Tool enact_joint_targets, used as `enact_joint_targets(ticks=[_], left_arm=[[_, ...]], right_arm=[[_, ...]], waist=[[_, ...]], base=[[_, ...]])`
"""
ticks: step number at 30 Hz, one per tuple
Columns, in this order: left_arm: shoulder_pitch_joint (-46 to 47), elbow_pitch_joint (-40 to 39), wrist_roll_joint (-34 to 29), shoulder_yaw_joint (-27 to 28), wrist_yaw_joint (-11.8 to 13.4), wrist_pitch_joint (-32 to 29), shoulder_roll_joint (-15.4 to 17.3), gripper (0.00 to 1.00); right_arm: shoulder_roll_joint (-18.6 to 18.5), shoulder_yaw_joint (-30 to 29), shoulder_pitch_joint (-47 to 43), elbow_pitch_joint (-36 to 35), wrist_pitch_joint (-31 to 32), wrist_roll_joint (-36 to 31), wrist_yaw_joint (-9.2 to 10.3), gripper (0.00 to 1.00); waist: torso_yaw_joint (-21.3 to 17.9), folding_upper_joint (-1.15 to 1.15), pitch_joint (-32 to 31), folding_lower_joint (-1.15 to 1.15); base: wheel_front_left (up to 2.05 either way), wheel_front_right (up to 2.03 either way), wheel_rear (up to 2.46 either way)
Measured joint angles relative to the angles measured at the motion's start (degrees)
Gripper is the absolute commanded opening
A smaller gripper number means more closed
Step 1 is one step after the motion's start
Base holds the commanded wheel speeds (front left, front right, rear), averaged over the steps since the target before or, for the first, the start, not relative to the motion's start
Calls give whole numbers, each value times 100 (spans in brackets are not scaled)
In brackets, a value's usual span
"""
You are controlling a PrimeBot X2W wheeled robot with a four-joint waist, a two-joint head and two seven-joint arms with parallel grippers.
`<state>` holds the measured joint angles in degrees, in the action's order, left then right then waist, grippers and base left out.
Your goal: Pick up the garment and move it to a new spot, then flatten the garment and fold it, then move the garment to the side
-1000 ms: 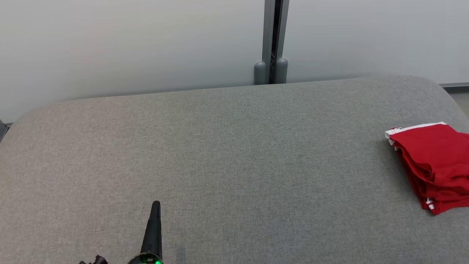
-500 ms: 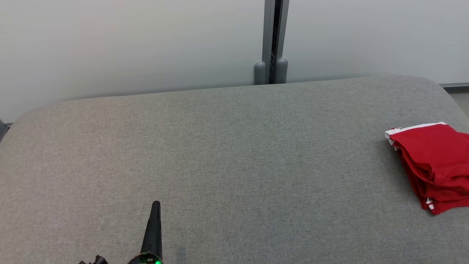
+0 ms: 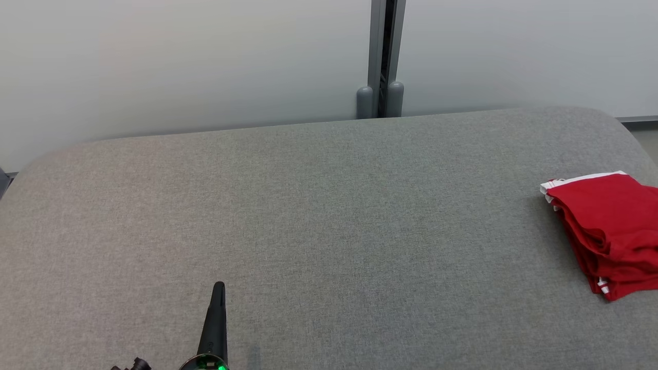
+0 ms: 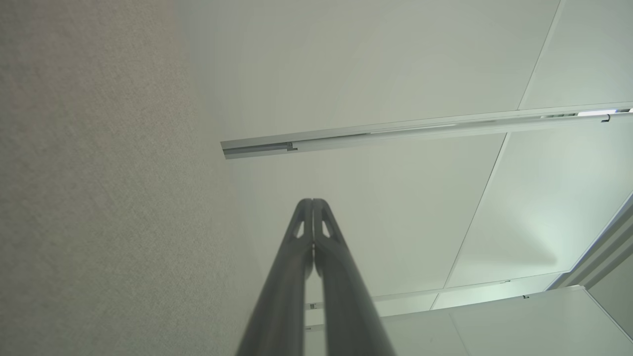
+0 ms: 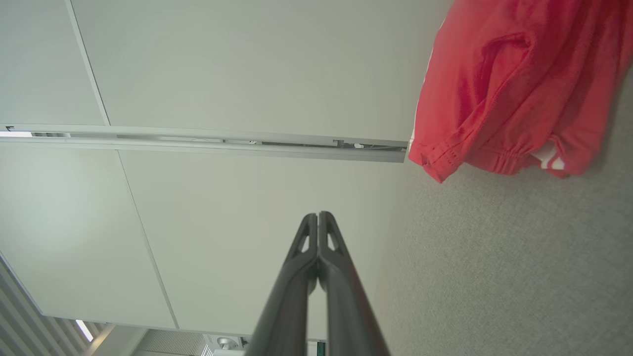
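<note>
The garment (image 3: 609,231) is red with white trim and lies folded in a stack at the right edge of the grey fabric surface (image 3: 318,216). The right wrist view has the garment (image 5: 514,94) at its upper right. Far from it, at the lower left of the head view, my left gripper (image 3: 219,285) stands with its dark fingers pressed together, holding nothing. The left gripper (image 4: 312,201) points up past the grey surface toward a pale wall. My right gripper (image 5: 317,214) is shut and empty, its fingertips touching, a short way from the garment.
A pale wall runs behind the grey surface, with a grey metal post (image 3: 383,56) at its middle. The surface's far edge is rounded at both corners. A strip of floor (image 3: 645,134) lies beyond the right corner.
</note>
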<state>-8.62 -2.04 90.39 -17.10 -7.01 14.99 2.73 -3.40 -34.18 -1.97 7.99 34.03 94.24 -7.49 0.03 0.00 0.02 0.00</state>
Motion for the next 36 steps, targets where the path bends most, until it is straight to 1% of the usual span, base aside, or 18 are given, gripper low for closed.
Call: enact_joint_targets(ticks=[36], left_arm=[[0,0,0,0,0,0,0,0]], right_arm=[[12,-16,9,1,16,-18,0,0]], waist=[[0,0,0,0]], base=[[0,0,0]])
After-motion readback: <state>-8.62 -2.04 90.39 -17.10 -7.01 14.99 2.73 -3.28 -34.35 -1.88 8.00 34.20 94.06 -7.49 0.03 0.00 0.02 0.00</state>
